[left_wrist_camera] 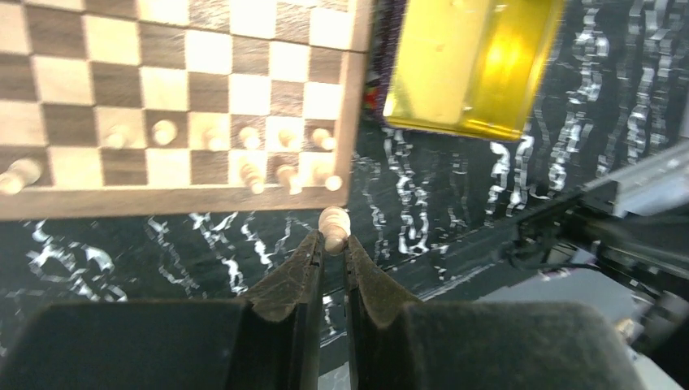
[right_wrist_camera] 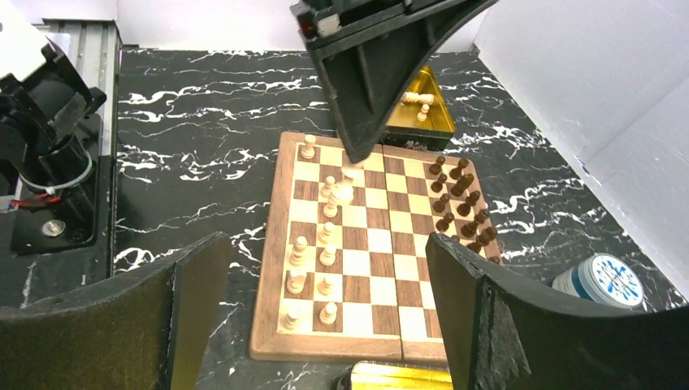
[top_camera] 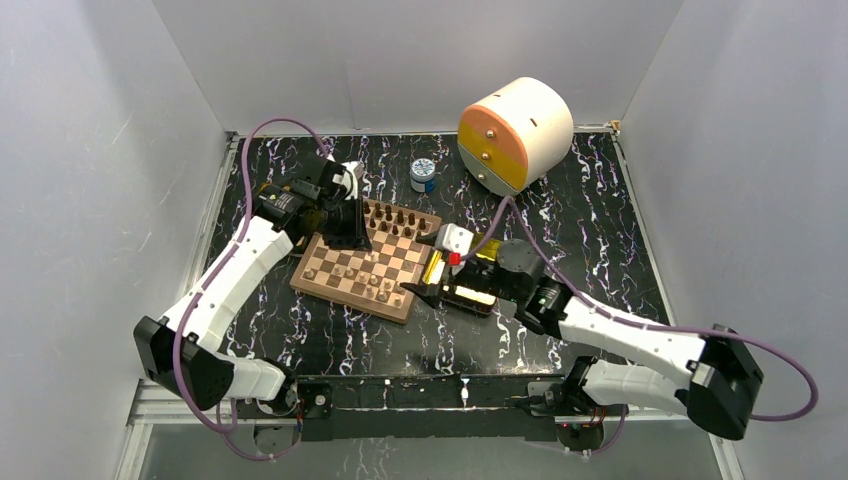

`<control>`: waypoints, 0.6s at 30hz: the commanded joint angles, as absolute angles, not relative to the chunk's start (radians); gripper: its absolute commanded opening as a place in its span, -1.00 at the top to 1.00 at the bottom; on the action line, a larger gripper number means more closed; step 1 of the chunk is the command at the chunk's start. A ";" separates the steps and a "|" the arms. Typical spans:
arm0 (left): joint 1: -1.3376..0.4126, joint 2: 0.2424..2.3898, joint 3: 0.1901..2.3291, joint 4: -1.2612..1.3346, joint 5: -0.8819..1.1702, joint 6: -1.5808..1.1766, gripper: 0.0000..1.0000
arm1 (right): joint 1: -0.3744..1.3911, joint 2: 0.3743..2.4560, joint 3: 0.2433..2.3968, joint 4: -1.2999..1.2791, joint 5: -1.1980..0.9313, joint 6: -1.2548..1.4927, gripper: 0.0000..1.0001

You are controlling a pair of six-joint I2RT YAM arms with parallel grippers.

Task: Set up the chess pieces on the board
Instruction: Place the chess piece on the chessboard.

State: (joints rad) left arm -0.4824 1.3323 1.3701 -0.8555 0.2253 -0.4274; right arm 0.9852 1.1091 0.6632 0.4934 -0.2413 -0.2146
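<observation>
The board (top_camera: pixel 342 301) lies left of the table's middle. Dark chess pieces (right_wrist_camera: pixel 455 193) stand along its far rows and pale chess pieces (right_wrist_camera: pixel 327 256) along the near rows. My left gripper (top_camera: pixel 352 240) hangs over the board, shut on a pale piece (left_wrist_camera: pixel 334 226) that sticks out past its fingertips (left_wrist_camera: pixel 305 260). In the right wrist view that piece (right_wrist_camera: pixel 353 171) hangs well above the squares. My right gripper (right_wrist_camera: pixel 321 252) stands open and holds nothing, high at the board's right edge (top_camera: pixel 418 280).
A gold tray (top_camera: pixel 466 292) lies under my right gripper. Another gold tray (right_wrist_camera: pixel 418 110) left of the board holds loose pale pieces. A blue-and-white jar (top_camera: pixel 423 175) and a round white-and-orange drawer unit (top_camera: pixel 515 135) stand at the back. White walls enclose the table.
</observation>
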 commanded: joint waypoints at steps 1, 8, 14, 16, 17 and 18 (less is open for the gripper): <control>-0.480 1.339 1.391 -0.991 0.039 -0.423 0.93 | 0.989 1.005 0.654 0.402 -0.146 -0.126 -0.97; -0.480 1.303 1.273 -0.919 -0.143 -0.477 0.97 | 0.989 0.931 0.651 0.263 -0.069 -0.065 -0.97; -0.480 1.290 1.175 -0.848 -0.283 -0.509 0.97 | 0.989 0.880 0.621 0.247 -0.041 -0.095 -0.97; -0.483 1.287 1.148 -0.836 -0.315 -0.522 0.97 | 0.989 0.871 0.617 0.239 -0.026 -0.111 -0.97; -0.488 1.286 1.136 -0.834 -0.335 -0.530 0.97 | 0.989 0.865 0.617 0.234 -0.019 -0.116 -0.97; -0.494 1.282 1.122 -0.828 -0.353 -0.538 0.97 | 0.989 0.862 0.617 0.229 -0.013 -0.122 -0.97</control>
